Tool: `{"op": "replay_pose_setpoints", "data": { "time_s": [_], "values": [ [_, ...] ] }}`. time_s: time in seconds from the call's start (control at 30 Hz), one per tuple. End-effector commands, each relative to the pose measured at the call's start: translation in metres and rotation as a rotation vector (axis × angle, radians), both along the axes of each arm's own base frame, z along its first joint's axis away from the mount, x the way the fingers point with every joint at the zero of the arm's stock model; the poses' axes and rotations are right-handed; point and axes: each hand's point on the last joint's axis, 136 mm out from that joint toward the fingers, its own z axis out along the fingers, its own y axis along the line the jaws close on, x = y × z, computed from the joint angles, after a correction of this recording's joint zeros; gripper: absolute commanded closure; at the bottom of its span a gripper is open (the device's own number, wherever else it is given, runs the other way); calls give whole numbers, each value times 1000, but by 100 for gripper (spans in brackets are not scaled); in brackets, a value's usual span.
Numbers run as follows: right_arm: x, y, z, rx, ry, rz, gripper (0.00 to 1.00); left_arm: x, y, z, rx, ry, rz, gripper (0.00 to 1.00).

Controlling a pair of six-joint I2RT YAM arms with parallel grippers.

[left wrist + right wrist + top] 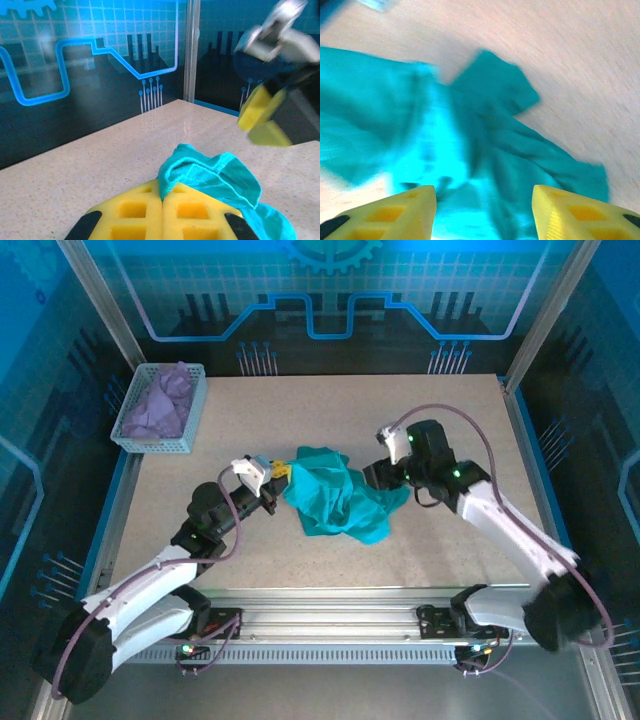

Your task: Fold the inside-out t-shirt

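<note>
Near the middle of the bench (450, 410) lies the inside-out t-shirt (340, 502), a crumpled teal heap with its folds bunched up and one flap trailing toward the near right. At its left edge the left gripper (278, 475) has its yellow pads pressed together on a ridge of the fabric; from the left wrist the teal cloth (210, 172) rises straight out of the seam between the closed pads (162, 200). On the shirt's right side the right gripper (374, 477) hovers with its jaws well apart, and its wrist camera shows both yellow fingertips (485, 192) spread above the blurred teal fabric (490, 135), gripping nothing. At the far left corner of the bench a grey basket (122, 436) holds a lavender cloth (160, 405), well apart from the shirt
</note>
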Motion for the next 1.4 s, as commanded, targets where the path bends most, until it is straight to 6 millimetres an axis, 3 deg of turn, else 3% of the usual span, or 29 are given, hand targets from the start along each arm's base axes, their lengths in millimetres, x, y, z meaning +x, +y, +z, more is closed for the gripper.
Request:
{"op": "replay_pose_setpoints", "data": {
  "time_s": [0.0, 0.1, 0.33, 0.5, 0.77, 0.83, 0.93, 1.17, 1.37],
  "values": [
    [-46, 45, 25, 27, -213, 297, 46, -5, -3, 9, -41, 46, -39, 100],
    [-65, 70, 32, 17, -320, 415, 46, -7, -3, 11, -40, 50, -44, 100],
    [-54, 105, 21, -96, -399, 492, 46, -8, -1, 15, -39, 42, -39, 100],
    [-30, 107, 6, -188, -419, 426, 45, -7, -2, 15, -34, 40, -38, 100],
    [-13, 107, -10, -282, -445, 370, 46, -7, -1, 17, -36, 33, -33, 100],
    [-10, 109, -14, -286, -444, 368, 51, -7, 0, 17, -37, 34, -31, 100],
    [-9, 110, -14, -278, -446, 364, 71, -5, 1, 16, -37, 39, -20, 100],
    [-28, 113, 0, -142, -435, 429, 100, 13, 5, -1, -16, 137, 52, 100],
    [-32, 108, 4, -55, -391, 448, 100, 17, -6, -10, -10, 200, 10, 93]
  ]
}}
